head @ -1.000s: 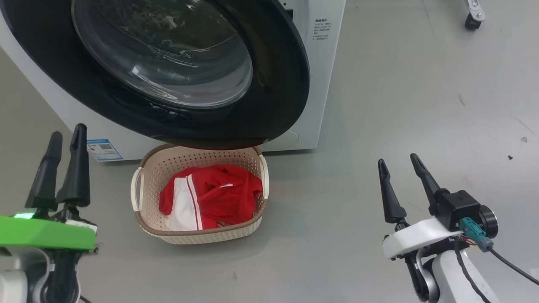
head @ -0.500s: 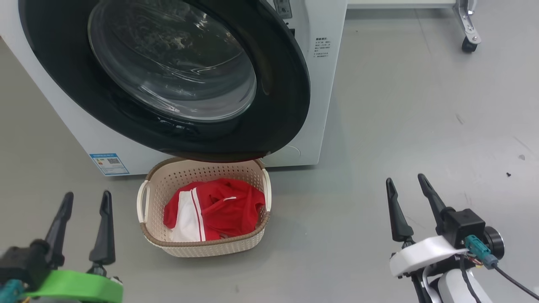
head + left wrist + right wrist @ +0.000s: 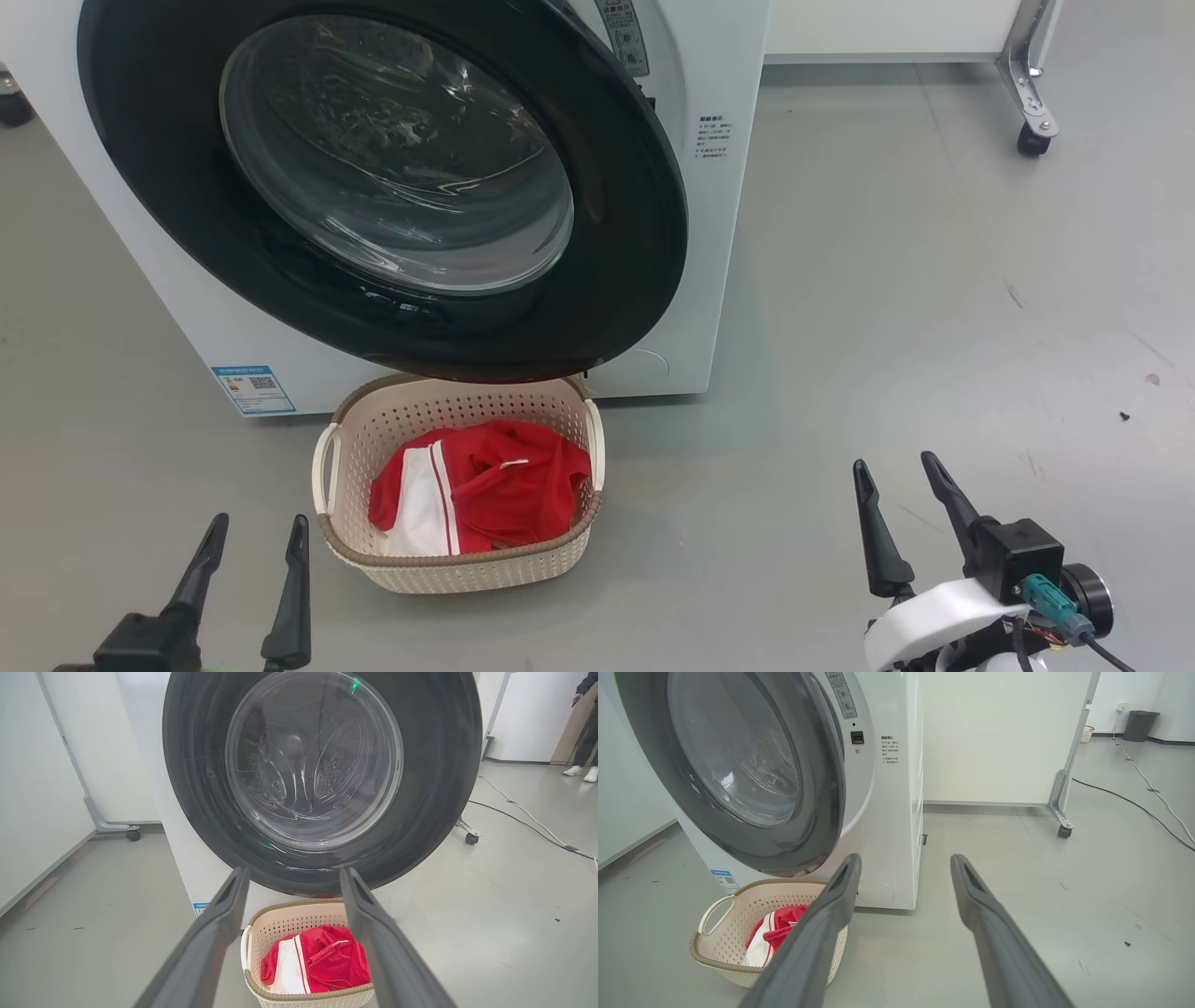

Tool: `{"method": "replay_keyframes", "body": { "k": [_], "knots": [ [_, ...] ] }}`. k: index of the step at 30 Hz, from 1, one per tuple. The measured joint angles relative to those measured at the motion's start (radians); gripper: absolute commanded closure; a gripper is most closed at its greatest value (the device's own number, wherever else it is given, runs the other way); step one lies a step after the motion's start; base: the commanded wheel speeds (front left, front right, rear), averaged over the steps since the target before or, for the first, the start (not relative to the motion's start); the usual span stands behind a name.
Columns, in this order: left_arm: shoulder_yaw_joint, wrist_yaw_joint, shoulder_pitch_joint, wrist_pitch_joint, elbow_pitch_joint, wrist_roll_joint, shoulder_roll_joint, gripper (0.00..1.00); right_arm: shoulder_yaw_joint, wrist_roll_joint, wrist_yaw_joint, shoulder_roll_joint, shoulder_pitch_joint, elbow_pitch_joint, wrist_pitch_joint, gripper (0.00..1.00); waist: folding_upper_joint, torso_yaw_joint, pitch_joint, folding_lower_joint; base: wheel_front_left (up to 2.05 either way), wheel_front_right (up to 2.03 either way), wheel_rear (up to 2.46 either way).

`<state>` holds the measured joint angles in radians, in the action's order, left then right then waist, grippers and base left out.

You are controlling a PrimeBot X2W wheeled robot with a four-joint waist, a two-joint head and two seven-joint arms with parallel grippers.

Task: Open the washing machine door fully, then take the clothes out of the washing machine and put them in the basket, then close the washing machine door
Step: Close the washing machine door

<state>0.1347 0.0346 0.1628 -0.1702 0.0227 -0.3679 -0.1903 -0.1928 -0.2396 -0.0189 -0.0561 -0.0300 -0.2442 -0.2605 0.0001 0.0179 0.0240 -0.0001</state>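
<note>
The washing machine door, black-rimmed with a glass bowl, lies against the front of the white washing machine; it looks head-on in the left wrist view and slanted in the right wrist view. Under it on the floor stands the basket, with the red and white clothes inside. My left gripper hangs open, left of the basket and nearer me. My right gripper is open over bare floor, far right of the basket. Both are empty.
A blue label sits low on the machine's front. A partition frame on a caster stands behind on the right. A cable runs across the floor there, with a dark bin beyond. A person's feet show far right.
The head camera has tilted up, showing more of the machine. Both grippers have drawn back toward me and sit lower in the view, the left one most. Both stayed open.
</note>
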Motion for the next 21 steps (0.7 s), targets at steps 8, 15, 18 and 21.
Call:
{"method": "replay_keyframes", "body": {
  "k": [8, 15, 18, 21],
  "knots": [
    [0.016, 0.022, 0.011, -0.017, -0.021, 0.023, 0.020, 0.00, 0.000, 0.000, -0.001, 0.002, -0.009, -0.001, 0.000, 0.00, 0.0000, 0.002, -0.006, 0.0000, 0.00, 0.00, 0.00],
    [0.020, 0.031, 0.011, -0.026, -0.031, 0.034, 0.033, 0.00, 0.000, 0.000, -0.003, 0.006, -0.016, -0.001, 0.000, 0.00, 0.0000, 0.007, -0.004, 0.0000, 0.00, 0.00, 0.00],
    [0.020, 0.031, 0.011, -0.031, -0.033, 0.035, 0.036, 0.00, 0.000, 0.000, -0.003, 0.007, -0.016, 0.000, 0.000, 0.00, 0.0000, 0.008, -0.003, 0.0000, 0.00, 0.00, 0.00],
    [0.020, 0.032, 0.011, -0.035, -0.035, 0.035, 0.039, 0.00, 0.000, 0.000, -0.009, 0.007, -0.016, 0.000, 0.000, 0.00, 0.0000, 0.010, -0.001, 0.0000, 0.00, 0.00, 0.00]
  ]
}}
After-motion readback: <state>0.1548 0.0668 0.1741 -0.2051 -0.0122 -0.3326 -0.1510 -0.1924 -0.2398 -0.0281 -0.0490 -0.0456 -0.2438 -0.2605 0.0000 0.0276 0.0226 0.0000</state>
